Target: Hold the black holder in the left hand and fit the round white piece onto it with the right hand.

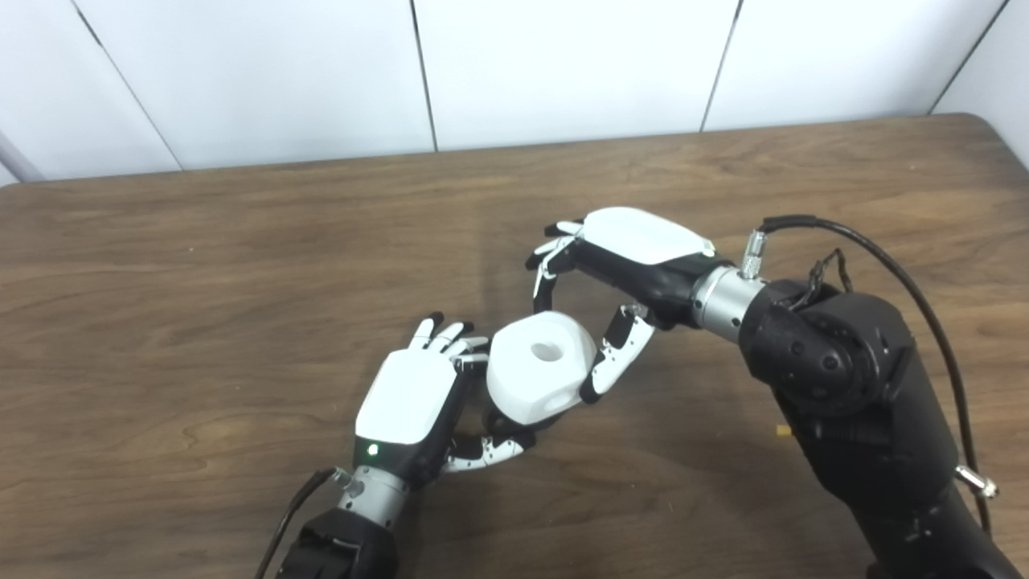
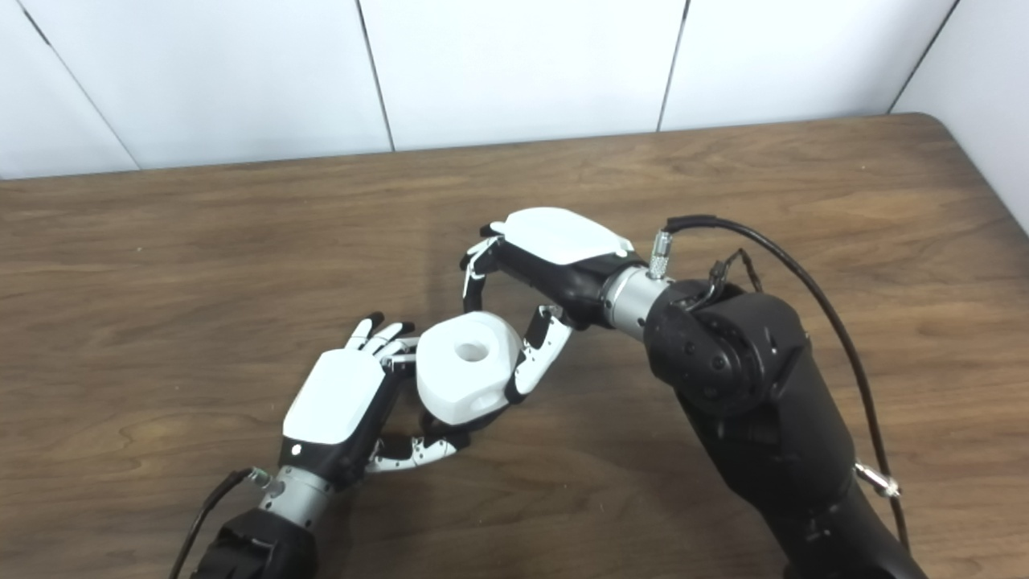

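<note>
So the round white piece [image 1: 540, 367] sits low over the table [image 1: 241, 265], between both hands, hole facing up. The left hand [image 1: 414, 402] wraps it from the side, thumb curled underneath, so it's gripping whatever's under there; I'd guess the black holder [image 1: 514, 425], mostly hidden. The right hand [image 1: 619, 273] looks open around the piece, thumb touching its right side. I'd press straight down, keep the left steady and avoid tilting

Round white piece [image 2: 466, 367] between left hand [image 2: 338, 402] and right hand [image 2: 547, 257], above table [image 2: 161, 265].
</note>
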`<state>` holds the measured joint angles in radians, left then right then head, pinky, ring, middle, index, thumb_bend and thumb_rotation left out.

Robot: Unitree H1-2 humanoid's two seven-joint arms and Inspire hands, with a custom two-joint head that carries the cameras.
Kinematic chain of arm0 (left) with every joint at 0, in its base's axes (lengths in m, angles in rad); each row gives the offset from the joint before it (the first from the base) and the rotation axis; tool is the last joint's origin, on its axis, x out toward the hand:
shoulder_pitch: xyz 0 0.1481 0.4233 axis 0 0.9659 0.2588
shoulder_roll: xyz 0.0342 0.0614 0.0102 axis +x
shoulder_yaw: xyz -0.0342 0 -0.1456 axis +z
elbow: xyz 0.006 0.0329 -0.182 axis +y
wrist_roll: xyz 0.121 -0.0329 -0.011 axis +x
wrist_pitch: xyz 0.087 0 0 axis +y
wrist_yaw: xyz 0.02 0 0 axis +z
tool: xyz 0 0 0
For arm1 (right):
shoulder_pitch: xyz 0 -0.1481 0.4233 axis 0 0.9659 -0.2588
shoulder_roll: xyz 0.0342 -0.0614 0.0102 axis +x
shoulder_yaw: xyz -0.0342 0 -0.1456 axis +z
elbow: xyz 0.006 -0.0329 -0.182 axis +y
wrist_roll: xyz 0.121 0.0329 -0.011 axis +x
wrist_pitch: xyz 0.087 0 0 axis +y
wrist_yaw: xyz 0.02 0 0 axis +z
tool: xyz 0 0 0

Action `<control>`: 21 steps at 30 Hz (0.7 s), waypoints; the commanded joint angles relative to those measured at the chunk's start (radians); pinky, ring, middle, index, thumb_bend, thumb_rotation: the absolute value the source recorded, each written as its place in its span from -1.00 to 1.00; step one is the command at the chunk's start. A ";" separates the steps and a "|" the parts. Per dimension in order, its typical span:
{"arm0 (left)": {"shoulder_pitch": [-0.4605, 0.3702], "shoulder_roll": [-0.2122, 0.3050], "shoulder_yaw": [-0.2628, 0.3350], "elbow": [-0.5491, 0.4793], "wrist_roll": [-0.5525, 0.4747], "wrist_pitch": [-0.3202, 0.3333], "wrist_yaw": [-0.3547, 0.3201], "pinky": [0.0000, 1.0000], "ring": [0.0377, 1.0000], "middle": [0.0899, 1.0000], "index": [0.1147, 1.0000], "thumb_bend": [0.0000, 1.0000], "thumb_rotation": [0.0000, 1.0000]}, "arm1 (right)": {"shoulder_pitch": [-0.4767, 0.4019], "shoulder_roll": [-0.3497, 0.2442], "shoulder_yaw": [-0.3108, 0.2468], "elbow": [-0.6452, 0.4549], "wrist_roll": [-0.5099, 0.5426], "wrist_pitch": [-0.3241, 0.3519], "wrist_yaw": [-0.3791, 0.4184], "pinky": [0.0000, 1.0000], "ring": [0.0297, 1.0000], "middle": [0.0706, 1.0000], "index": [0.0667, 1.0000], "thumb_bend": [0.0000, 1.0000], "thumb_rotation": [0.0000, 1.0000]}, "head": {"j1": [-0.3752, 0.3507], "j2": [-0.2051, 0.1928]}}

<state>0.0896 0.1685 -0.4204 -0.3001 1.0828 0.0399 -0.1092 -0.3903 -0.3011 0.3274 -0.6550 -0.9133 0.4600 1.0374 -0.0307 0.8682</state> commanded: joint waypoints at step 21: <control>-0.010 -0.018 -0.014 0.007 0.011 0.000 0.002 1.00 0.80 0.56 -0.16 0.04 -0.90 | -0.004 0.007 0.013 -0.032 0.002 0.001 0.015 1.00 0.95 0.68 -0.11 0.05 -0.73 | 0.003 0.002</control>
<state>0.0887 0.1635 -0.4213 -0.2970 1.0838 0.0428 -0.1074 -0.3848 -0.3000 0.3355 -0.6683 -0.9131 0.4621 1.0419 -0.0276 0.8698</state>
